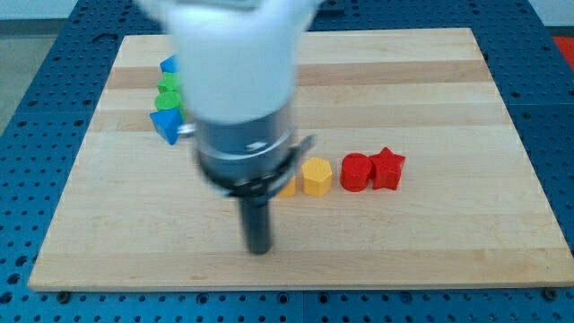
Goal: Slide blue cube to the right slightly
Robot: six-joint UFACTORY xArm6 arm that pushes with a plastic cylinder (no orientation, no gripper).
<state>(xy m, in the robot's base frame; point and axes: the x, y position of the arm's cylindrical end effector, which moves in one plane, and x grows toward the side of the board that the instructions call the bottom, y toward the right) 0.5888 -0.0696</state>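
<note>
Two blue blocks lie at the view's upper left, in a column with two green ones. The upper blue block [167,65] is partly hidden by the arm, so its shape is unclear. The lower blue block [165,125] looks angular, and I cannot tell if it is a cube. A green block [167,83] and another green block [167,100] sit between them. My tip [259,250] rests on the board low in the view, well to the lower right of the blue blocks and touching no block.
A yellow hexagon [317,177] sits near the middle. A second yellow block [288,187] to its left is mostly hidden behind the rod. A red cylinder [356,171] and a red star [388,168] touch further right. The arm's body [238,81] hides the upper middle of the wooden board [448,233].
</note>
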